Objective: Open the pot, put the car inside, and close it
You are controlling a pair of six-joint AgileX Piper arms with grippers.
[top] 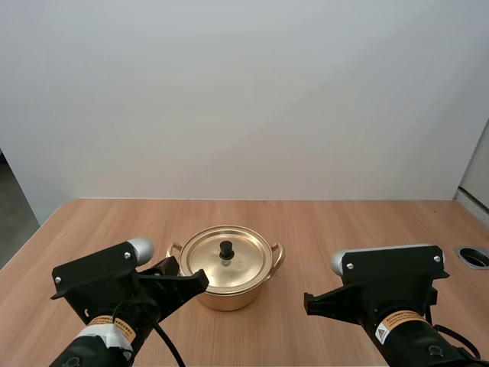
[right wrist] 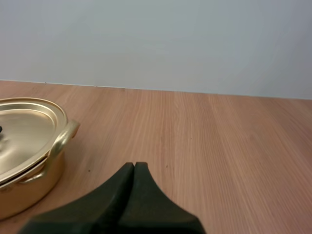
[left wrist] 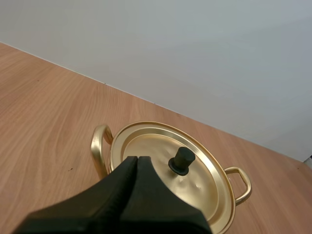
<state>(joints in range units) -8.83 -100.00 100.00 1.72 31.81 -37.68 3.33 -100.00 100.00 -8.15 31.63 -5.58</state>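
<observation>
1 round pot (top: pixel 229 297) of polished golden metal, low and wide, standing near the middle of a table (top: pixel 367 229) of pale wood with long straight grain. Closed by a shallow domed lid (top: pixel 206 260) of the same gold metal, with a raised ring near its edge and a small black knob (top: pixel 226 249) upright at its centre. 2 looped handles (top: pixel 278 256) of gold strip, 1 at each side of the rim, curving outward.

Left claw (top: pixel 202 280): 2 matte black fingers pressed together into 1 dark wedge, gripping nothing. Tip at the pot's near left side, pointing toward the knob. In the left wrist view, wedge tip over the lid's near edge and just short of the knob; contact with the lid impossible to tell. Left arm low at the near left of the table, angled inward toward the pot.

Right claw (top: pixel 308 303): likewise closed flat, fingers together, nothing between them. Tip pointing left toward the pot but apart from it, with bare wood between. Right arm low at the near right of the table, claw roughly level. In the right wrist view, pot off to one side of the wedge tip, 1 handle turned toward it.
</observation>
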